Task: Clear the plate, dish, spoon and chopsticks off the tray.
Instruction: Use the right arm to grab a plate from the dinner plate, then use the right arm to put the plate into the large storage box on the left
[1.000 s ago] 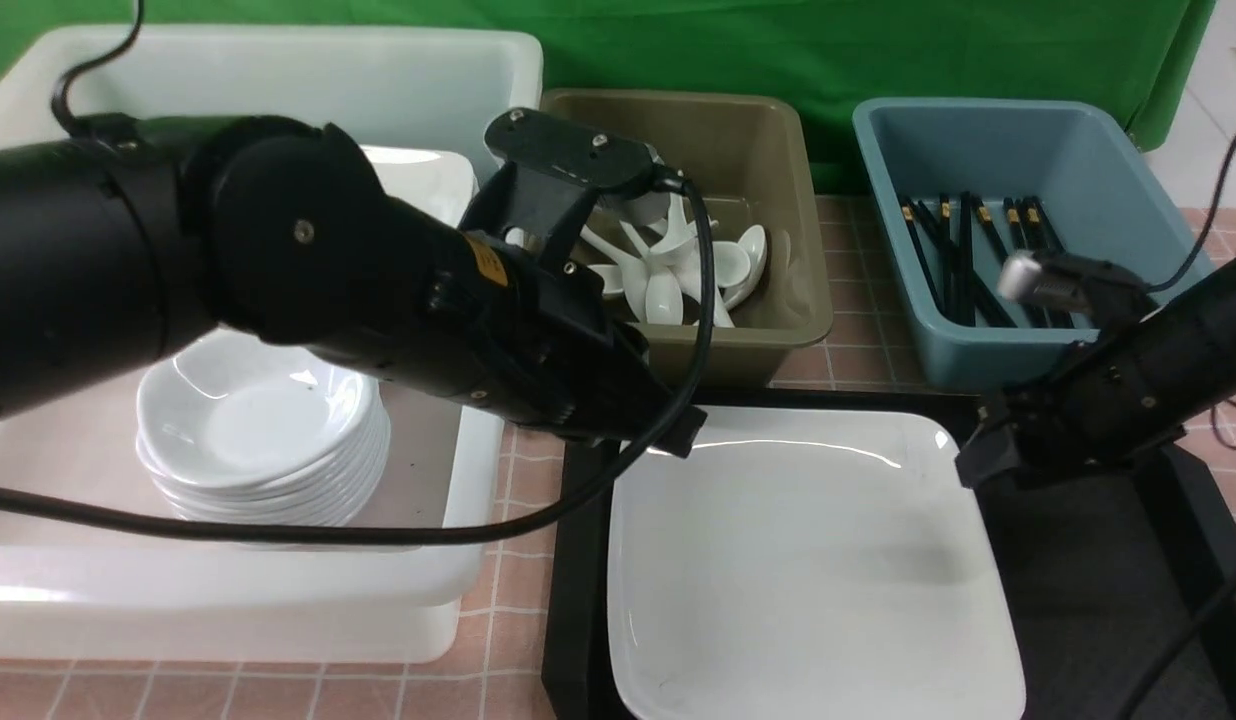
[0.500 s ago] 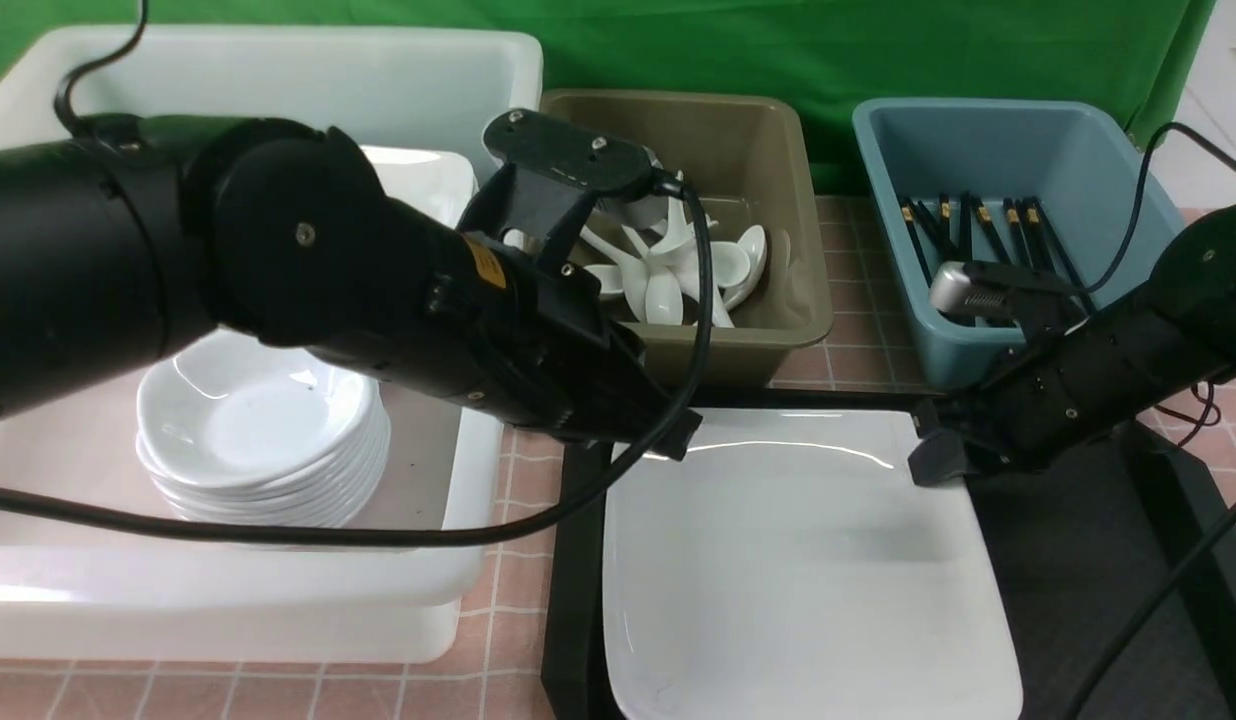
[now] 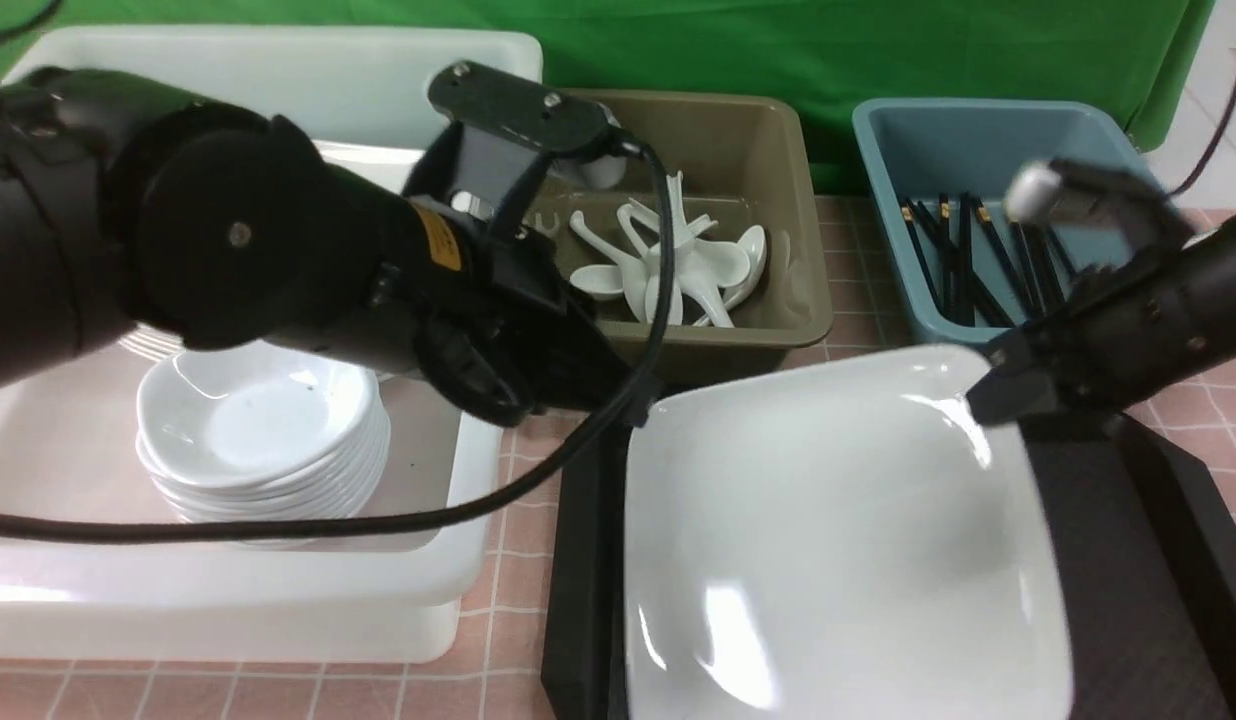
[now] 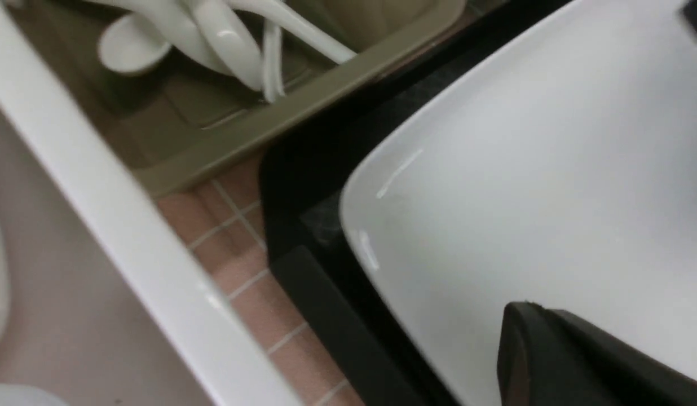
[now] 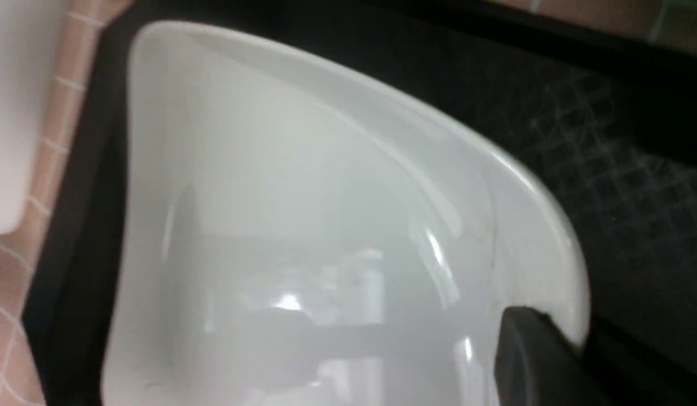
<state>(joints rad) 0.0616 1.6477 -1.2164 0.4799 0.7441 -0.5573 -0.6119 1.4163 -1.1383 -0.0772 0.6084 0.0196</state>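
The large white square plate point(image 3: 838, 540) tilts steeply, its far edge raised off the black tray point(image 3: 1148, 560) and its near edge low. My left gripper point(image 3: 646, 398) is shut on nothing above the plate's far left corner; in the left wrist view one dark finger point(image 4: 557, 355) shows over the plate point(image 4: 523, 169). At the far right corner my right gripper point(image 3: 986, 402) is shut on the rim, and its upper finger point(image 5: 529, 361) presses on the plate point(image 5: 303, 225). No dish, spoon or chopsticks show on the tray's visible part.
A white tub point(image 3: 458, 580) on the left holds a stack of small white dishes point(image 3: 263, 440). Behind the tray, an olive tub point(image 3: 778, 330) holds several white spoons point(image 3: 678, 265). A blue tub point(image 3: 888, 150) holds black chopsticks point(image 3: 963, 250). A green cloth hangs behind.
My right gripper moved in to the plate's far right corner and closed on it. My right arm rose, lifting the plate's far edge off the tray so it tilts toward the camera.
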